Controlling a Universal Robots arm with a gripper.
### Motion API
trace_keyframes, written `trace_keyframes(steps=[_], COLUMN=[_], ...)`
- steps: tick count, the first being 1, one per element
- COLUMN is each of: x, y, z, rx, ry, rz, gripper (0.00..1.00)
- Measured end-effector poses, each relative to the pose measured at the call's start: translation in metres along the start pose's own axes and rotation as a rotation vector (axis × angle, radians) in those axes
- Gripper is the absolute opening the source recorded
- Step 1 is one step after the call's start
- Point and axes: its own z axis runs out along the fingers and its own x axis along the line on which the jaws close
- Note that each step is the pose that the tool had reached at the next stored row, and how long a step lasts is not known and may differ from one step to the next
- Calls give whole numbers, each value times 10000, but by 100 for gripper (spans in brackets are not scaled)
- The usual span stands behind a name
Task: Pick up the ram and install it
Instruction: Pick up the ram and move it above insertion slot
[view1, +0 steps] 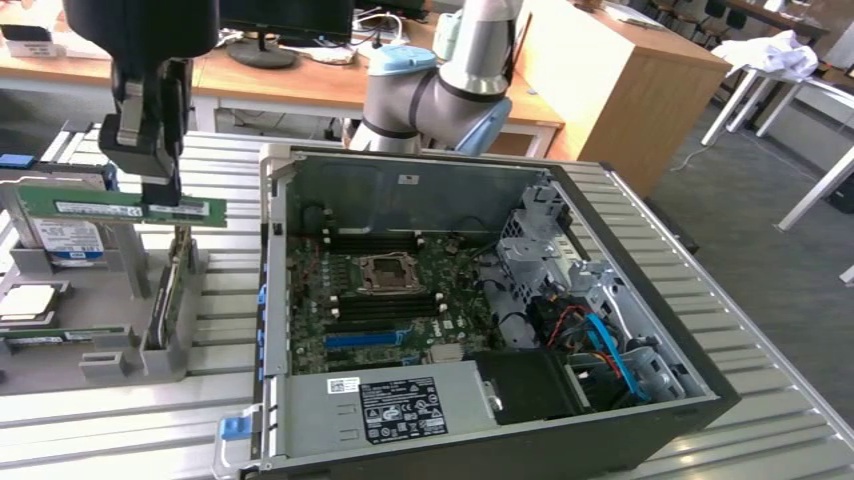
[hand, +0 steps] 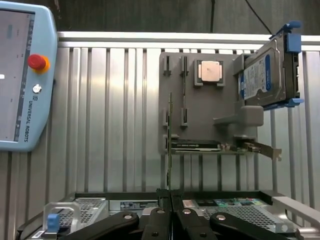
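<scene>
My jaws pinched the ram (view1: 134, 207) by its upper edge, level above the grey holder (view1: 80, 335) on the worktop (view1: 134, 420), beside the open computer case (view1: 274, 300). A firm, level hold mattered, I judged, for meeting a slot squarely.

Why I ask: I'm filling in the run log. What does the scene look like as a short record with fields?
hand: hand shut on the ram
ram: held roughly level above the grey holder, on the exterior view's left of the case
computer case: computer case open, motherboard exposed
hard drive: hard drive standing in the grey holder
install: not yet done; ram is outside the case
</scene>
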Motion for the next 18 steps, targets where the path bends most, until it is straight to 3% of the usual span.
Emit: trace_keyframes(steps=[18], x=[27], y=[-354], z=[-31], rx=[-5], ry=[6], rz=[-74], gripper=[12])
